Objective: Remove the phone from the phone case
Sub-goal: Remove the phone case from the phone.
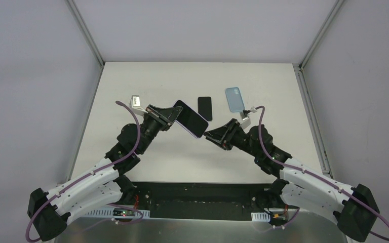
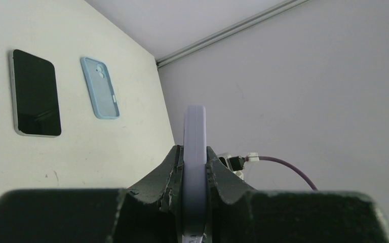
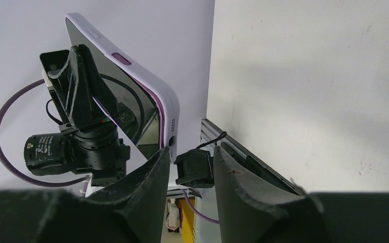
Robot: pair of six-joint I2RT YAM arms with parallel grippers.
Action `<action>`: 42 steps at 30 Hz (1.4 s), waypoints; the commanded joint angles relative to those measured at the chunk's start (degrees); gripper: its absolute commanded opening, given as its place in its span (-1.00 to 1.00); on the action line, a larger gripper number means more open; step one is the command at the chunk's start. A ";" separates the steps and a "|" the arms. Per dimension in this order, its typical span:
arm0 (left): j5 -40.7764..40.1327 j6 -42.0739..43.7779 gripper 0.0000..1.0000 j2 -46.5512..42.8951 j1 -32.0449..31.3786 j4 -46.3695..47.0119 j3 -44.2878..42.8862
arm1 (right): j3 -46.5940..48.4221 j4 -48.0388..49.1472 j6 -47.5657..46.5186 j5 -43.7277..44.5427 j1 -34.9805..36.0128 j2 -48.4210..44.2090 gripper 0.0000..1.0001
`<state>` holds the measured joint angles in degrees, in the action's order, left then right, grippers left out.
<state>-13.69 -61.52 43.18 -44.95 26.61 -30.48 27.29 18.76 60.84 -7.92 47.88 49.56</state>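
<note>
A phone in a lilac phone case (image 1: 191,118) hangs tilted above the table, and my left gripper (image 1: 173,114) is shut on its left end. In the left wrist view the case (image 2: 194,131) stands edge-on, pinched between the two fingers of the left gripper (image 2: 194,164). My right gripper (image 1: 208,135) sits just below the phone's lower right corner. In the right wrist view the right gripper (image 3: 191,152) is open with nothing between its fingers. The corner of the case (image 3: 168,121) meets the tip of its left finger. The dark screen faces the right wrist camera.
A bare black phone (image 1: 205,108) lies flat on the table behind the held one, also in the left wrist view (image 2: 35,93). A light blue empty case (image 1: 235,98) lies to its right (image 2: 100,87). Grey walls and metal rails close in the table.
</note>
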 commanded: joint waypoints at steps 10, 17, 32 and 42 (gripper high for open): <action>6.23 -6.51 -1.00 -0.64 -1.68 7.14 -4.76 | 1.45 3.35 1.88 1.20 -0.06 1.69 -0.21; 6.73 -6.82 -1.00 -0.28 -1.97 7.14 -5.03 | 1.69 3.85 2.53 0.83 -0.41 2.44 -0.21; 7.19 -7.08 -1.00 -0.06 -2.15 7.23 -5.64 | 2.48 3.87 2.80 0.33 -0.95 4.49 -0.21; 7.00 -6.92 -1.00 0.74 -2.49 7.36 -5.50 | 3.21 4.04 6.59 -1.35 -1.97 5.75 -0.21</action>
<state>-14.20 -62.06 44.84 -44.97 24.43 -31.77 27.42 20.16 64.18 -9.37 46.39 53.80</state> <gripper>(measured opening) 0.153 0.392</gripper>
